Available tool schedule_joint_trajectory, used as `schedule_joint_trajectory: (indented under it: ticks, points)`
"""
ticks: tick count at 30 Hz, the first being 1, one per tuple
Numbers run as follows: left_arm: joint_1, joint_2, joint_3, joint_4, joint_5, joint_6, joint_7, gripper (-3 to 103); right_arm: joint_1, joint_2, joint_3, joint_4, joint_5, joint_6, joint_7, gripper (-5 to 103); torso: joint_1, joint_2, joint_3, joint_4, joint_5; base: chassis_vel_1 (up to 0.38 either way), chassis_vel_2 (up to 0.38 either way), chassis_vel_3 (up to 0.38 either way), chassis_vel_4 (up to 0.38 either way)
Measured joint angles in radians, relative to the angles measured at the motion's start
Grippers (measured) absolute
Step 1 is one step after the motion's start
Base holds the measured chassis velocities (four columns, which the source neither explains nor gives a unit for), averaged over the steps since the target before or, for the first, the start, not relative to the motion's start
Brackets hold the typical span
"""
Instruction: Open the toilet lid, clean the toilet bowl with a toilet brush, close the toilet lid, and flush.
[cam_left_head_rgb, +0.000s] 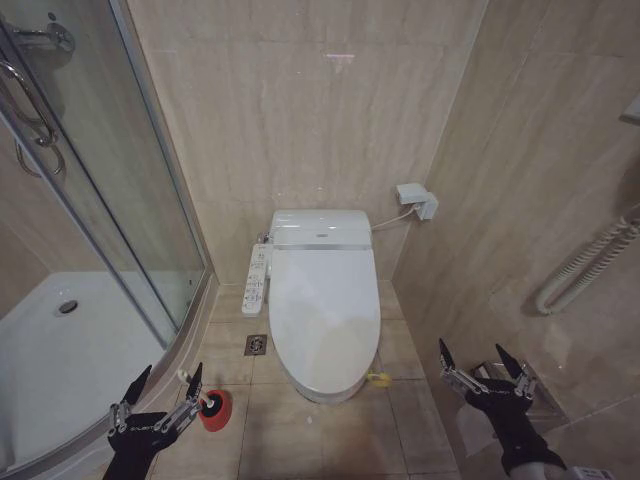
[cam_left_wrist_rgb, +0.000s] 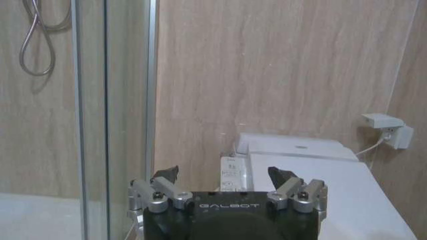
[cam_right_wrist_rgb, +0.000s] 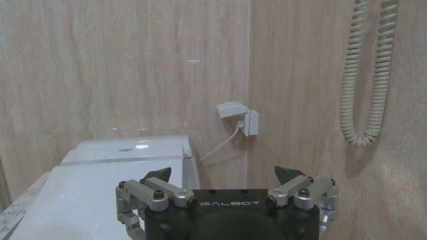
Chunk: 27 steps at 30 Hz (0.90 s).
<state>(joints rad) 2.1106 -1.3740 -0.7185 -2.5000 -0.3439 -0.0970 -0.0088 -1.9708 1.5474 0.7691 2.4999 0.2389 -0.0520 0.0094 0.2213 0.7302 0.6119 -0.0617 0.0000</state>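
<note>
Starting at the far left of my head camera, I have the curved glass shower enclosure (cam_left_head_rgb: 110, 200) with its white tray (cam_left_head_rgb: 60, 350) running along the floor's left edge. My left gripper (cam_left_head_rgb: 162, 386) is raised low in front of me, fingers pointing forward and spread apart, grasping nothing; on its wrist camera (cam_left_wrist_rgb: 223, 176) the two dark tips stand wide, framing the toilet behind. Just beside that gripper, on the tiled floor (cam_left_head_rgb: 320, 440) by the shower rim, sits the red holder cup (cam_left_head_rgb: 215, 410) with the toilet brush (cam_left_head_rgb: 190, 381) in it, its white handle poking up near the fingers; I cannot tell whether they touch.

Centre of the floor, against the back wall, is the toilet, its toilet lid (cam_left_head_rgb: 322, 310) down and flat, so the bowl is covered. The long white button panel (cam_left_head_rgb: 256, 280) runs along its left side, and a small floor drain (cam_left_head_rgb: 256, 344) lies beside the base. A yellow-green strap loop (cam_left_head_rgb: 379, 379) shows at the lid's front right edge.

To the right, a wall socket box (cam_left_head_rgb: 418, 198) with a cable, then a coiled white hose (cam_left_head_rgb: 585, 260) on the right wall. My right gripper (cam_left_head_rgb: 480, 362) is held forward at the same height, released and wide (cam_right_wrist_rgb: 223, 176).
</note>
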Motion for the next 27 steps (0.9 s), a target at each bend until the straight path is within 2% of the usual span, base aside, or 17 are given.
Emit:
schedule_joint_trajectory:
  ticks: [27]
  points:
    - [0.000, 0.000, 0.000, 0.000, 0.000, 0.000, 0.000, 92, 0.000, 0.000, 0.000, 0.000, 0.000, 0.000, 0.000, 100, 0.000, 0.000, 0.000, 0.0000, 0.0000, 0.000, 0.000, 0.000, 0.000]
